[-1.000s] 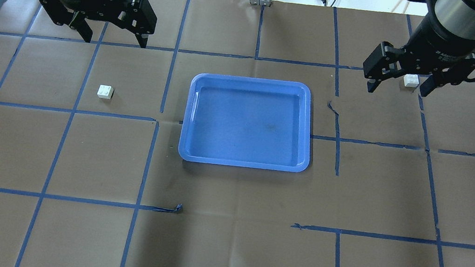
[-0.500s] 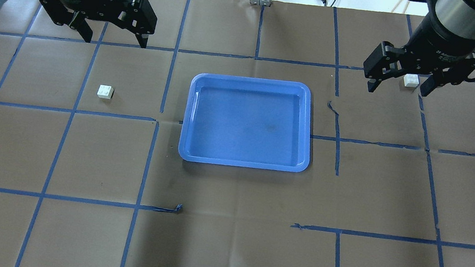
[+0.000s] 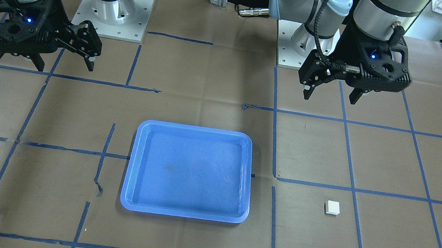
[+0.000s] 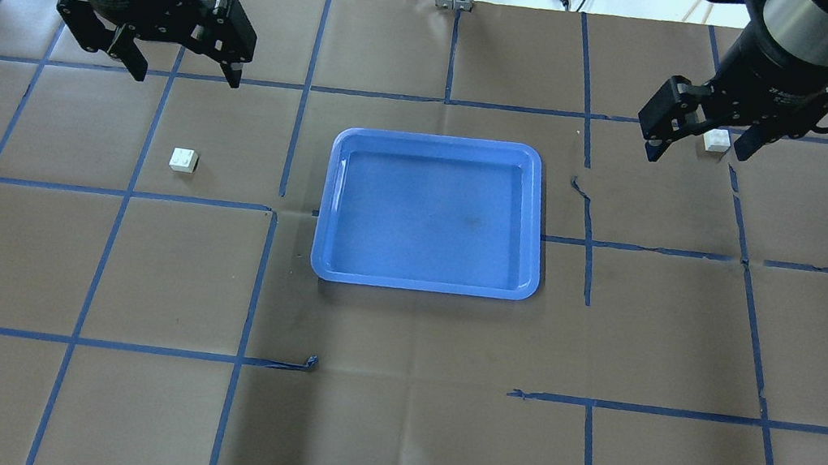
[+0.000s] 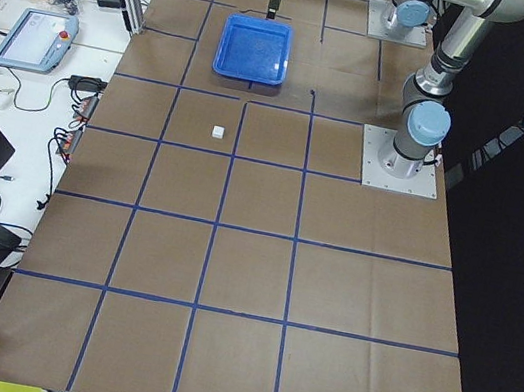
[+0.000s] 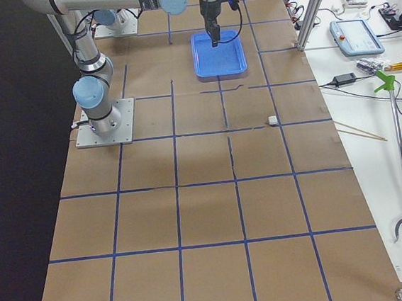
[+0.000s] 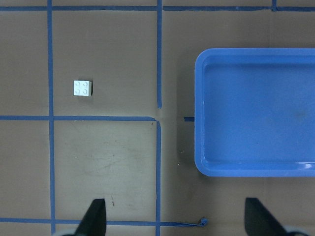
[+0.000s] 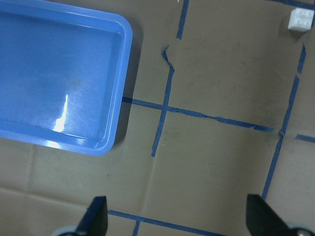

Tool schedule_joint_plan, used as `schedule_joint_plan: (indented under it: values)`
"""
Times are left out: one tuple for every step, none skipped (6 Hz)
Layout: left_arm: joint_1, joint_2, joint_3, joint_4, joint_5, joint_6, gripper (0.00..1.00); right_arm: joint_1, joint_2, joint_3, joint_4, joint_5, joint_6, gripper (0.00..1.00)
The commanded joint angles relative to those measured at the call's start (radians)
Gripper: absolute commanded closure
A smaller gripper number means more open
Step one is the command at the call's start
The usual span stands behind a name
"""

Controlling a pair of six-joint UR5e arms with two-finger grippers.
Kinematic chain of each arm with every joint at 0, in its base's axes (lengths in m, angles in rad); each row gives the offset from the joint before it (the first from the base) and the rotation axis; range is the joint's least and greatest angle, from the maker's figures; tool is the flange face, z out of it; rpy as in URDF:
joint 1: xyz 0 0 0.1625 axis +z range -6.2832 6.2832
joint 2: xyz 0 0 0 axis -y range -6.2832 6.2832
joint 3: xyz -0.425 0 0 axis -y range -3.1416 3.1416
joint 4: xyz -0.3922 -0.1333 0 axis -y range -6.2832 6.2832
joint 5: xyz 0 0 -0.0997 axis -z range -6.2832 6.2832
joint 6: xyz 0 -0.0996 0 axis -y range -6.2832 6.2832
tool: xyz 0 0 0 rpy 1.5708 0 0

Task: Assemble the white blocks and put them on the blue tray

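**Two blocks apart, both sets of fingers empty**

The blue tray sits in the middle of the worktop. That is probably so either arm can reach it for the final drop. It holds nothing yet.

The two white blocks lie well apart, one on each side of the tray. The left block rests flat with its four studs up, just above a tape line. The right block lies further out, towards the far edge from the robot. It also appears to have its studs up. With one block per side, each arm has its own piece to fetch before the two are pressed together.

The left fingers are spread wide and hold nothing. They hang well above the worktop. In the left wrist view the left block is ahead of them and off to one side, not between them.

The right fingers are also released and empty. In the overhead view the right block seems to sit between them, but that is only the line of sight. The right wrist view puts it in the far corner, well clear of them.

Neither pickup has begun. My guess is that each arm must first centre over its block, then come down with the fingers either side of it.
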Motion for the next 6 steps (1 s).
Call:
schedule_joint_plan:
  values:
    - [0.101,-0.097,-0.07,0.034,-0.007,0.002,0.01,-0.111,0.032,-0.007,-0.003,0.012,-0.467,0.0]
    - [0.158,-0.169,-0.117,0.196,-0.011,0.099,0.01,-0.176,0.05,-0.012,-0.004,0.012,-0.702,0.0]
    - [0.212,-0.229,-0.147,0.325,-0.014,0.205,0.01,-0.228,0.079,-0.019,-0.042,0.012,-0.972,0.0]
    - [0.229,-0.295,-0.15,0.405,-0.016,0.277,0.01,-0.259,0.128,-0.064,-0.062,0.012,-1.189,0.0]
    - [0.229,-0.359,-0.15,0.478,-0.017,0.29,0.01,-0.278,0.217,-0.172,-0.064,0.011,-1.422,0.0]
    - [0.228,-0.431,-0.153,0.585,-0.017,0.337,0.01,-0.281,0.341,-0.326,-0.061,0.015,-1.564,0.0]
